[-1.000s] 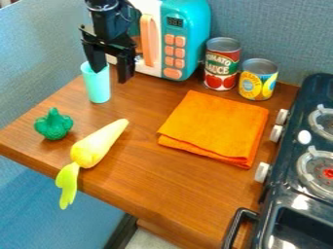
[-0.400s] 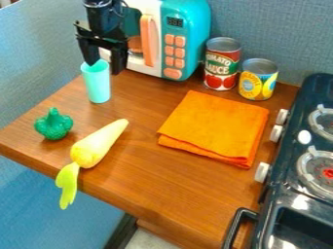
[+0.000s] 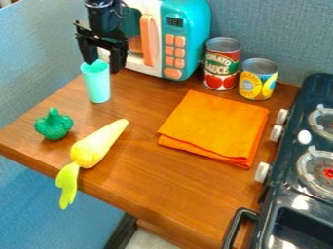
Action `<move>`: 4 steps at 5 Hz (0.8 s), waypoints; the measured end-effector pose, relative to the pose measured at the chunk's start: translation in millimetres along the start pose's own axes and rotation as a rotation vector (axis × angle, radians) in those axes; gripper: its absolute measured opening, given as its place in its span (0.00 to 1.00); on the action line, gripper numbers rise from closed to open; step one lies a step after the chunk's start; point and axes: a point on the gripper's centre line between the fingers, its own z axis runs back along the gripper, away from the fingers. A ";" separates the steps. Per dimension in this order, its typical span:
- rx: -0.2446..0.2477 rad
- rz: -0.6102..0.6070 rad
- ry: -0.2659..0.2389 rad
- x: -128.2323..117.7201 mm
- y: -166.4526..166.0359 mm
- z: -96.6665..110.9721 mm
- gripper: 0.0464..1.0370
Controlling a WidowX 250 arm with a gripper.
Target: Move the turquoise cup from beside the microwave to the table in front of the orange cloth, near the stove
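Blue fabric panels (image 3: pixel 296 41) are standing behind a wooden tabletop (image 3: pixel 153 180), which is running from the far side to the near side, its left edge slanting past the cup (image 3: pixel 97 83). That cup is standing upright at the far left, near the edge. Above it, the end effector (image 3: pixel 106 66) is hanging with its two fingers spread wide, holding nothing; one fingertip is overlapping the cup's mouth, the other is sitting just right of the rim. Whether either is touching, I cannot tell.

Just right of the arm, a microwave (image 3: pixel 185 22) is taking up the far side, leaving little room beside the fingers. Two cans, one red (image 3: pixel 221 70) and one yellow (image 3: pixel 258 86), are standing at its right. Nearer, a folded cloth (image 3: pixel 214 129) is lying flat, close to the stove (image 3: pixel 276 197) along the right side. Broccoli (image 3: pixel 53 124) is resting near the left edge; beside it a carrot (image 3: pixel 92 148) is lying aslant, its leaves jutting past the near edge. Bare wood is stretching between carrot and cloth.
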 end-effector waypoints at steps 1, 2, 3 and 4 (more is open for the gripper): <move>0.008 0.000 -0.002 4.5 2.5 -1.2 0.96; 0.013 -0.006 -0.011 9.4 5.0 -0.2 0.96; 0.014 0.008 0.003 9.8 11.0 -5.6 0.96; 0.019 0.017 0.024 8.5 14.7 -12.8 0.96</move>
